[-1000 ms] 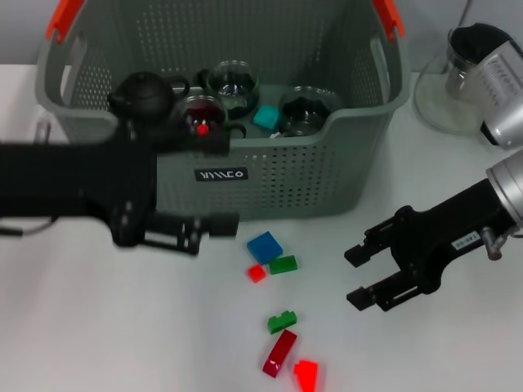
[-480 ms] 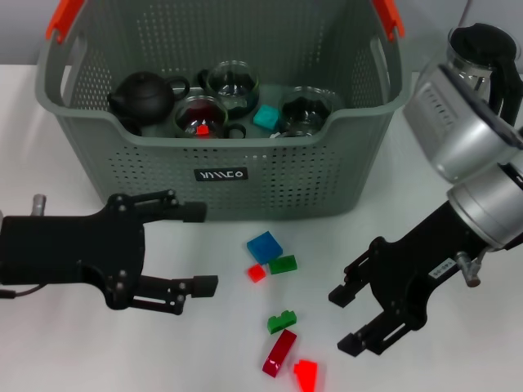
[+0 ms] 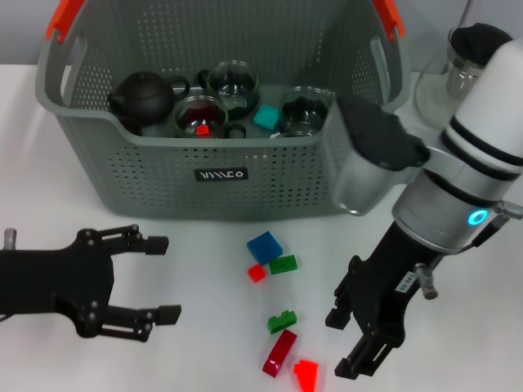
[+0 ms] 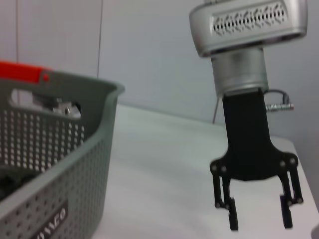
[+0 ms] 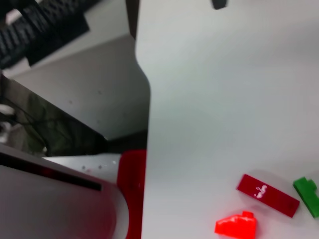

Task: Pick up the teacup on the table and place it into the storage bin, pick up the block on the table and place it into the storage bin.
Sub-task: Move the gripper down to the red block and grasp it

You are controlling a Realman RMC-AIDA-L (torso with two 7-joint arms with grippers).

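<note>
Bright red block (image 3: 306,376) just beside open right pincer (image 3: 345,343).

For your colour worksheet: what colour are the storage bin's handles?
Orange handles, clearest in the head view.

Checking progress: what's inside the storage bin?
The bin holds a black teapot, three glass cups, one holding a red block, and a teal block. Its front wall hides the floor.

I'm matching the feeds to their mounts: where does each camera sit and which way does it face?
Head: high, facing down at the storage bin, both open grippers, left, right.
Left wrist: faces across the table to the right gripper.
Right wrist: faces down at the table edge; no fingers visible.
Shared: dark red block.
</note>
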